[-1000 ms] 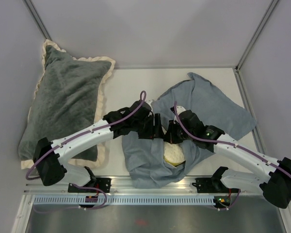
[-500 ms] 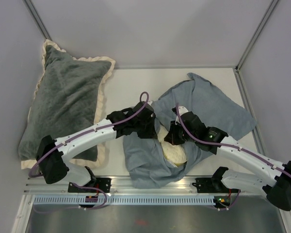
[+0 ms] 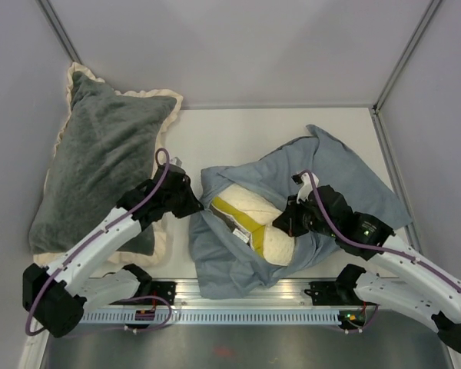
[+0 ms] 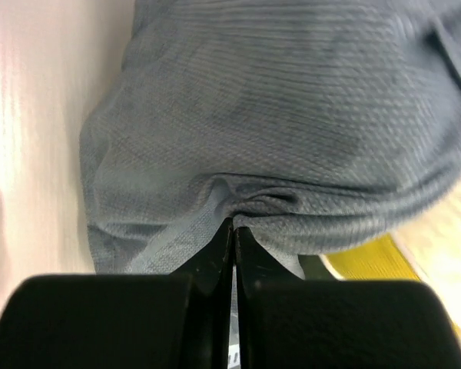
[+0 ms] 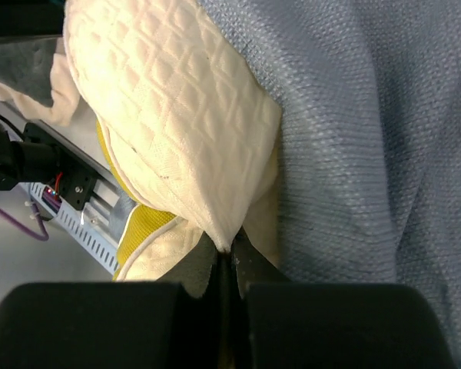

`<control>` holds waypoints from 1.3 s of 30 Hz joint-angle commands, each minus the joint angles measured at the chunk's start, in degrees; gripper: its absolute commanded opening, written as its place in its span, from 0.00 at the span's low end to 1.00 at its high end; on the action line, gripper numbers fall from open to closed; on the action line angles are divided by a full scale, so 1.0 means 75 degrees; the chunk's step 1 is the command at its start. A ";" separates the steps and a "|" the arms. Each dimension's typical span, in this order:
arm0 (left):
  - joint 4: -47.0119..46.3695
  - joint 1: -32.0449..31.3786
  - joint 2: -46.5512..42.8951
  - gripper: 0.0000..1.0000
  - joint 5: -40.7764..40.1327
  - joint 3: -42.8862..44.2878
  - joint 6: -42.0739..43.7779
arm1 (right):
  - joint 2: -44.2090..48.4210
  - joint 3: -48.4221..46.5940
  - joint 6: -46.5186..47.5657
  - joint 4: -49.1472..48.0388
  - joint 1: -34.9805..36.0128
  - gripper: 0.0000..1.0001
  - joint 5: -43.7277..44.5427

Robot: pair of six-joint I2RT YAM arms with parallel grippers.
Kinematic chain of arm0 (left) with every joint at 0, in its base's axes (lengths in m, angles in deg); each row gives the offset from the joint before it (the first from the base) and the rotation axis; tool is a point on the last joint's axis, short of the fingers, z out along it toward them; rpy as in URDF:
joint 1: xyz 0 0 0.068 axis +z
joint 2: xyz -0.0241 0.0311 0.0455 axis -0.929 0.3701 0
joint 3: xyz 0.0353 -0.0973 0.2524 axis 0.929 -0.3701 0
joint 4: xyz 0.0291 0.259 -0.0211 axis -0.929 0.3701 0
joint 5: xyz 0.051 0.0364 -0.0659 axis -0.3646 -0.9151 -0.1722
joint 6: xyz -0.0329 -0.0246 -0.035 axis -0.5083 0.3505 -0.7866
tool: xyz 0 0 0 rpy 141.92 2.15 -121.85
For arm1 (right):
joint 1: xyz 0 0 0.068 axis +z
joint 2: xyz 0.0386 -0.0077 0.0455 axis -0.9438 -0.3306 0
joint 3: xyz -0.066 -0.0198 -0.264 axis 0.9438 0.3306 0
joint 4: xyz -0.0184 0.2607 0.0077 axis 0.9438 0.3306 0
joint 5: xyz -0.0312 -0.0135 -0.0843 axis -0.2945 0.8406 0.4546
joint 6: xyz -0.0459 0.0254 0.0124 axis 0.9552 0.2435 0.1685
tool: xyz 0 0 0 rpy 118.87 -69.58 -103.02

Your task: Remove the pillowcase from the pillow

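Sprawling rumpled across the table's [image 3: 230, 131] near right as limp grey-blue ribbed knit: the pillowcase [image 3: 346, 165], gaping at its mouth. Poking partly out of that mouth, lying slantwise: the pillow [image 3: 280, 244], cream, diamond-quilted, showing a yellow-green band. Clamping a fold of pillowcase edge in the left gripper [image 4: 232, 227]; pinching a puckered pillow corner in the right gripper [image 5: 227, 250], each pressed tight on its cloth.

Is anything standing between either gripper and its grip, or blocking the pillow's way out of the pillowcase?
Nothing visible. The left gripper is shut on the pillowcase, the right gripper on the pillow. The pillow lies bared in the opening, with only the case itself bunched around it.
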 commanded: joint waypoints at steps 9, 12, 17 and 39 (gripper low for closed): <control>-0.0286 0.1944 0.1575 0.02 0.0556 0.1038 0.1673 | 0.1032 -0.0230 0.0180 0.1616 0.0026 0.00 -0.0516; -0.0051 0.2144 0.1973 0.02 0.0743 0.1706 0.2001 | 0.0986 -0.0253 0.0192 0.1606 0.0014 0.00 -0.0644; -0.0038 0.2179 0.2641 0.02 0.1198 0.2317 0.2586 | 0.0693 -0.0347 0.0122 0.1278 0.0026 0.00 -0.0902; 0.0119 0.2179 -0.3041 0.98 0.4643 -0.0154 0.1662 | -0.2764 -0.1952 -0.0815 -0.2074 0.0038 0.00 -0.0480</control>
